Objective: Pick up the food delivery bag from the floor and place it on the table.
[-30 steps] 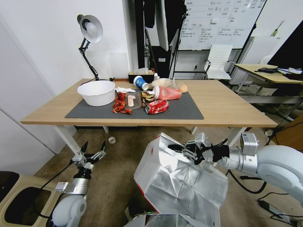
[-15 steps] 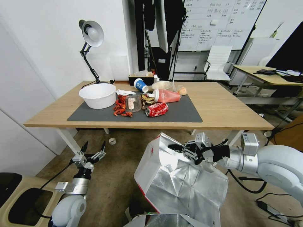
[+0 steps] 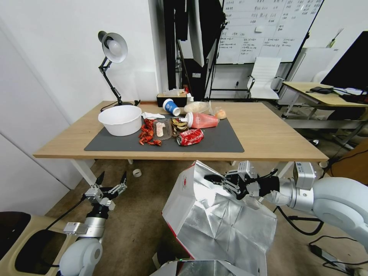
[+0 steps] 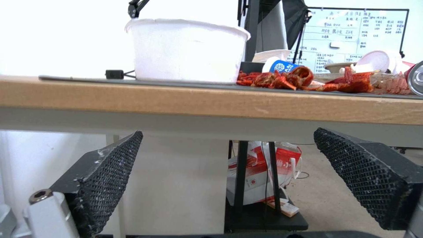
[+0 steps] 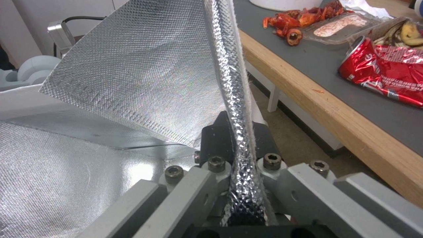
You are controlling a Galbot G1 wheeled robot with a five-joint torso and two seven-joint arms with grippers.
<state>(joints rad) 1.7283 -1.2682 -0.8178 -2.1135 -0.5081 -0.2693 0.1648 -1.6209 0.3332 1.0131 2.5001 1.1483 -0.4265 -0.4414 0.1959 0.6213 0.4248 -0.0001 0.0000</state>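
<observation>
The right gripper point(image 3: 214, 180) clamps the food delivery bag point(image 3: 214, 218) by its foil rim, below the table point(image 3: 268, 138) edge, evidently to hoist it; left gripper point(image 3: 112, 180) splayed, idle.

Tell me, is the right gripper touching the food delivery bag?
Touching. In the right wrist view, the right gripper is shut on the foil edge of the food delivery bag.

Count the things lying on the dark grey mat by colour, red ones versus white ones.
Red: 3, the crushed red can, the red crayfish shell pile, the tipped pink-red drink cup.
White: 2, the round white plastic bowl, the crumpled white tissue.
Total: 5.
</observation>
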